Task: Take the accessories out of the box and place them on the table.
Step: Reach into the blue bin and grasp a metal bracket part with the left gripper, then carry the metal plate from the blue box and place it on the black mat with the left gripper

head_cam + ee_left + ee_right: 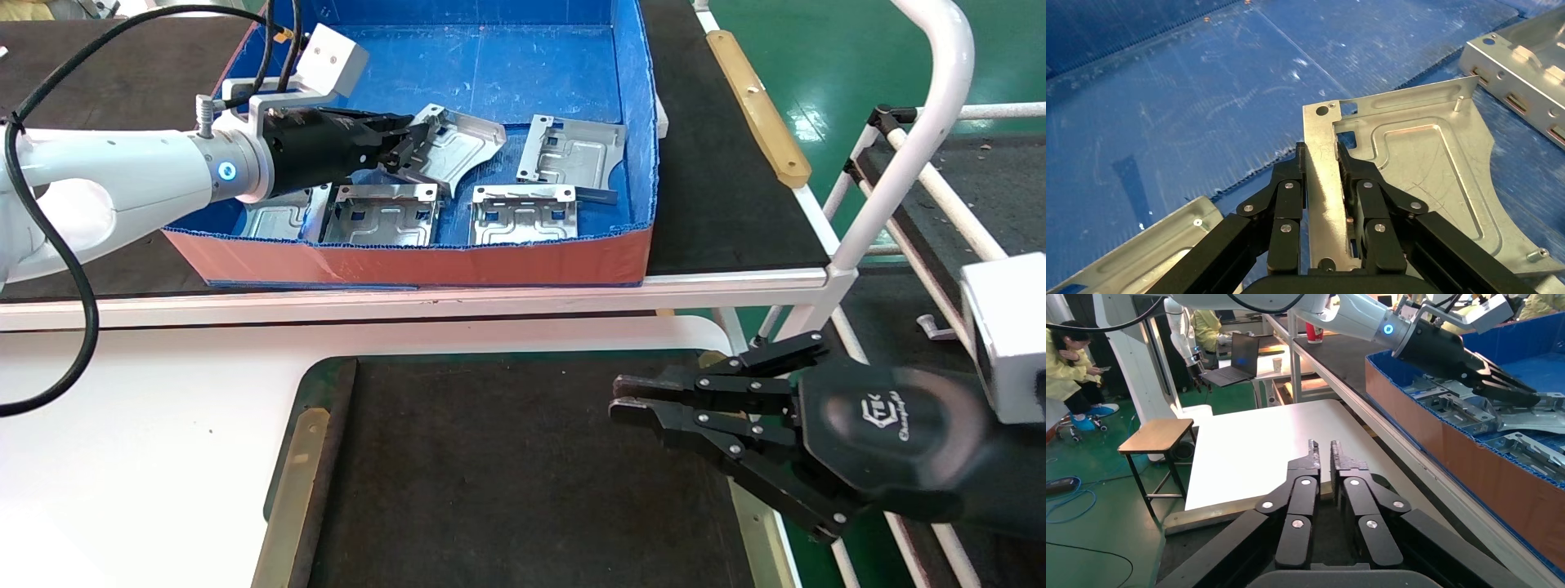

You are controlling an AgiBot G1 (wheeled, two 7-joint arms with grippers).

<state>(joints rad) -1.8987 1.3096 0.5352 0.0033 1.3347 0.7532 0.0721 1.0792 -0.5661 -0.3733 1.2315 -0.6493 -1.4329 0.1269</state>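
While the left gripper (406,143) is clamped on the edge of one plate (454,149), tilted up inside the box (409,260), the right gripper (625,398) hangs closed and empty over the table (507,474). Next, I think, the plate must be lifted clear of the front wall.

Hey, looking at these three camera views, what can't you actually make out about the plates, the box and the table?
- Plate count: in the head view the left gripper and its arm cover part of the box, hiding part of the near-left plate.
- Held plate: in the left wrist view the gripper covers part of its near end, so grip depth is unclear.
- Table: the right gripper hides its right side, and the frame cuts its near edge.
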